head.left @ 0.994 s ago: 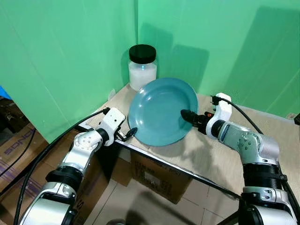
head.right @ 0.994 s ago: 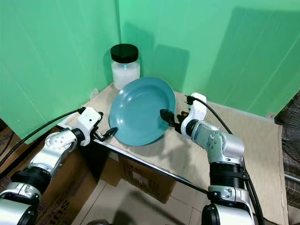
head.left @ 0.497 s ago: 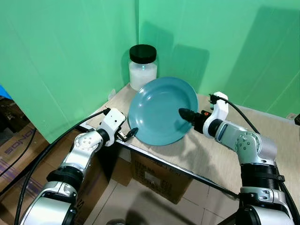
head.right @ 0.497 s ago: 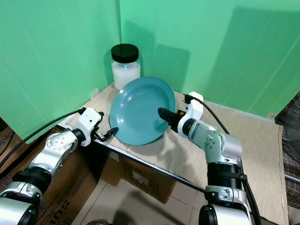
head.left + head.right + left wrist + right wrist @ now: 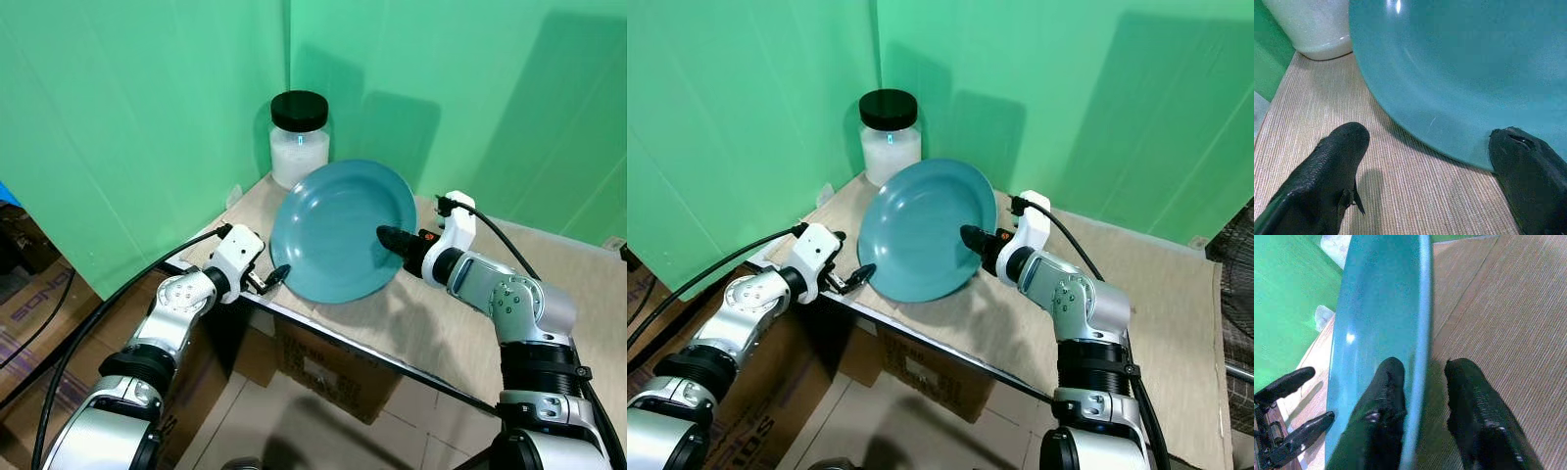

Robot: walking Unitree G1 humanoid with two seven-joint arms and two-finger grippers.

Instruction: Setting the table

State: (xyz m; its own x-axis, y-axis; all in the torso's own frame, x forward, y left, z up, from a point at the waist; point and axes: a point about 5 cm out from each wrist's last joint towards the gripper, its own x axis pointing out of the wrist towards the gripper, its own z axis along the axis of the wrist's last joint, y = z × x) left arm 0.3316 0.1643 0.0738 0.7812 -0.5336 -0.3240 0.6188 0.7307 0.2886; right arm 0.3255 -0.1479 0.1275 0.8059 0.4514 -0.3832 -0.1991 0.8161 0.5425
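Here the teal plate (image 5: 342, 231) is tilted above the near left corner of the table (image 5: 549, 284), its hollow face turned up toward the head camera and its lower edge toward the table's front edge. The plate's right rim is between the open fingers of the right gripper (image 5: 1422, 396): in the right wrist view one black finger lies on the concave face and the other behind the rim, so the fingers are still open around the rim edge-on. The left gripper (image 5: 1425, 147) is seen with its fingers spread apart, one on each side of the plate's lower left edge; one fingertip appears to touch the rim, yet nothing is clamped. The relation on which the next move is judged to depend is this: the plate is not yet carried by the right gripper, and its plane slopes down and away from that gripper toward the left gripper, so the free lower edge lies nearest the left arm and the woven table mat (image 5: 1415, 196) directly beneath. A jar with a black lid (image 5: 298, 137) stands just behind the plate at the back corner, close to the green backdrop (image 5: 147, 98). Levelling would probably be done by rotating about a right-hand grip.
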